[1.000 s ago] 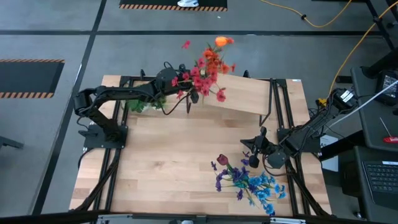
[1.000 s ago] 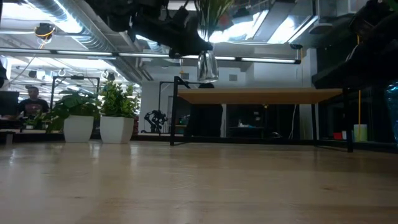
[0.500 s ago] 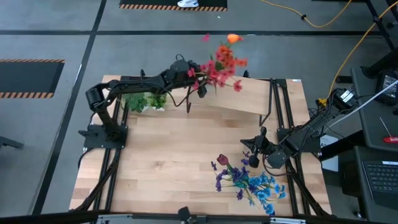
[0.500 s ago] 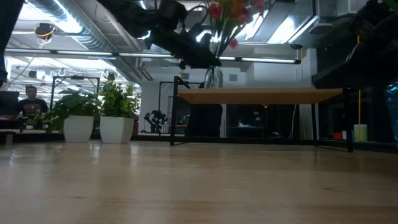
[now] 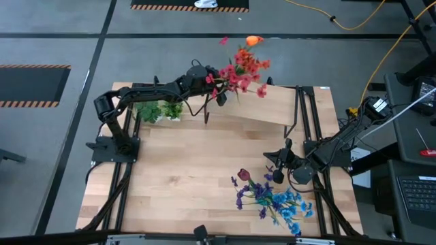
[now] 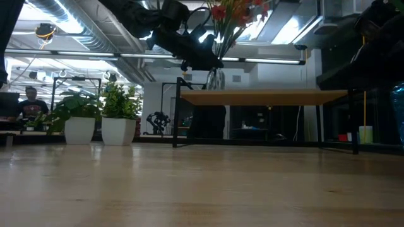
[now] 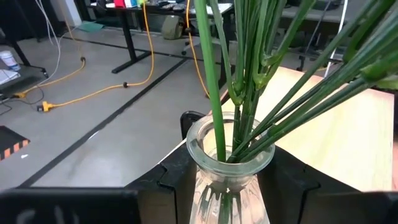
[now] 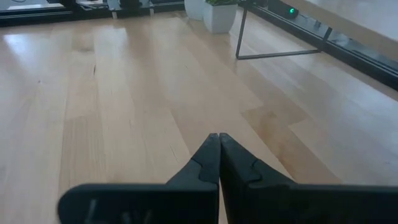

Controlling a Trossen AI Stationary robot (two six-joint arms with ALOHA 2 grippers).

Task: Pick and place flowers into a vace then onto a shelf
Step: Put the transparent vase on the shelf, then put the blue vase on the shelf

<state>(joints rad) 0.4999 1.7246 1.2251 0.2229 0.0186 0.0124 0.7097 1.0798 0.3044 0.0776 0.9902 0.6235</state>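
Moved over the shelf [image 5: 272,105], left fingers [image 7: 180,180] grip the vase [image 7: 230,168]; right fingers [image 8: 219,158] closed

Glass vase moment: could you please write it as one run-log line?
left claw: shut on glass vase | vase over shelf edge | right claw: shut, idle

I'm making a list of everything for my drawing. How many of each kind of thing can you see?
Clear glass vase holding red and orange flowers: 1
Bunch of blue and purple flowers lying on the table: 1
Green potted plants in white pots: 2
Light-wood shelf on black legs: 1
Total: 5
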